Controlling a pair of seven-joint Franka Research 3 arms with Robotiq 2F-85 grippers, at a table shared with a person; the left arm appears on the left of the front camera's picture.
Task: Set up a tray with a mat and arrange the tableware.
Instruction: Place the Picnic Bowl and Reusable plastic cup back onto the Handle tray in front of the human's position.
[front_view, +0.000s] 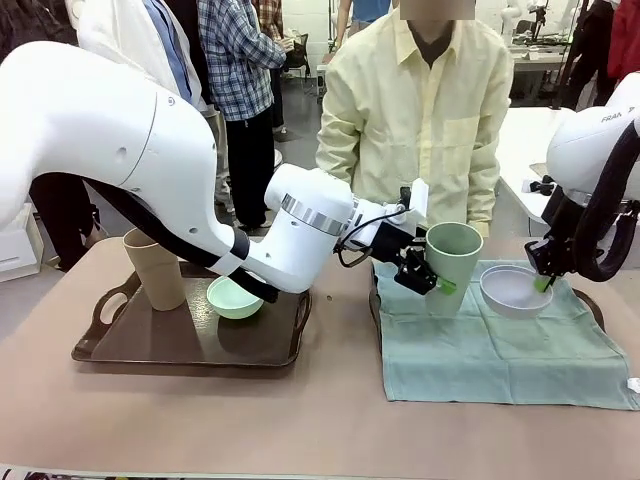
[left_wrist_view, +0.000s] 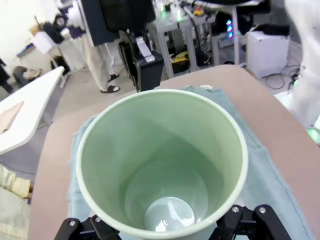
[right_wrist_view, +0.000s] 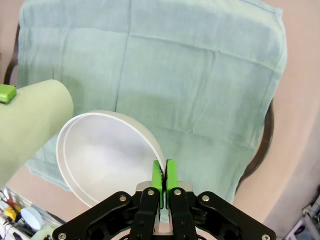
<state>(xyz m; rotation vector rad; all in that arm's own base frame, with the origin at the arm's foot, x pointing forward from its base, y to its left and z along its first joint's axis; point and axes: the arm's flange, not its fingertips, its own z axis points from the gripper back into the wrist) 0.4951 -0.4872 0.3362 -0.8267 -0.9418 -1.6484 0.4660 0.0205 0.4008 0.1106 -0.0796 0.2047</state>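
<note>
Left arm foremost, its left gripper spread wide around the pale green cup.
Right gripper pinches the whitish bowl by its rim; both are at the mat's far side. Probably light, rigid, slick, breakable: clasp walls or rims.

Glossy white left arm — silver wrist ring, black cable; black jaws, green pads.

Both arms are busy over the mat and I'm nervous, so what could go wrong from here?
The green cup in the left gripper is close beside the white bowl, so they could knock together. The right gripper pinches only the bowl's rim, so the bowl may tilt or slip. The mat is loose cloth and could bunch if either piece drags across it.
</note>
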